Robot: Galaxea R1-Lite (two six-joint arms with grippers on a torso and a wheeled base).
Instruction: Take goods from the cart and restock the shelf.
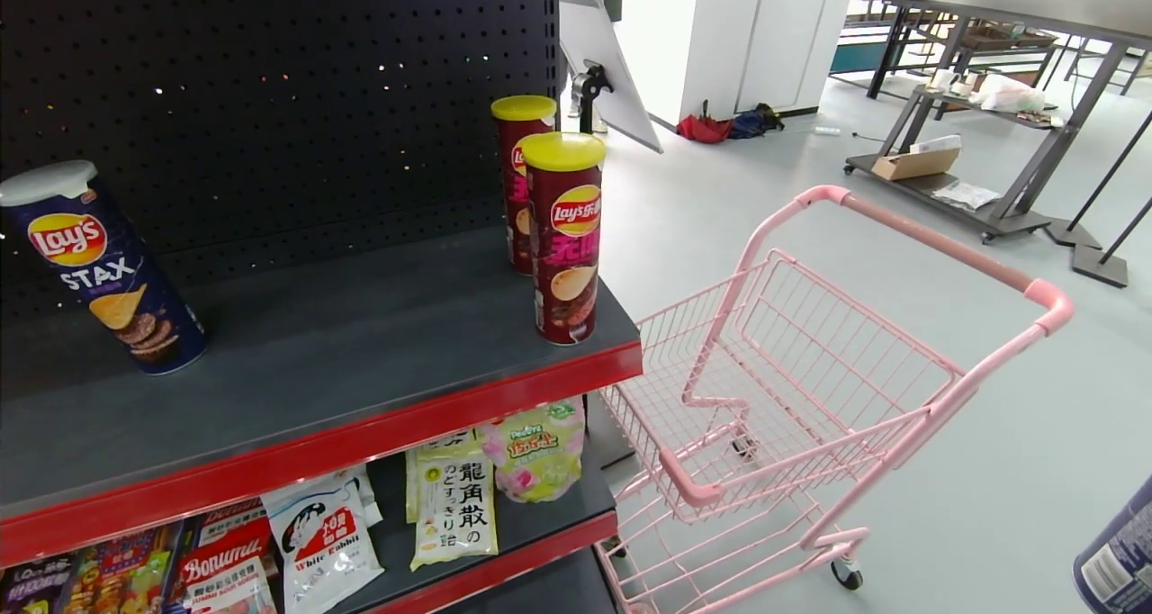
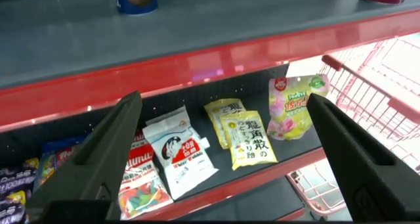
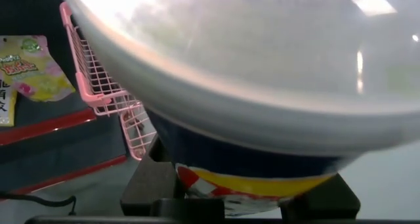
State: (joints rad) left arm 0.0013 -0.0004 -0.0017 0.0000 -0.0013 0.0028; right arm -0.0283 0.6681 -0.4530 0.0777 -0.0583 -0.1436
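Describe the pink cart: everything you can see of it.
The pink cart stands upright on the grey floor, right beside the end of the shelf; whether they touch cannot be told. It looks like pink-coated metal: a wire-mesh basket with a folding flap inside, a thick tubular handle on the side away from the shelf, a lower rack and one dark wheel. No goods show in the basket.
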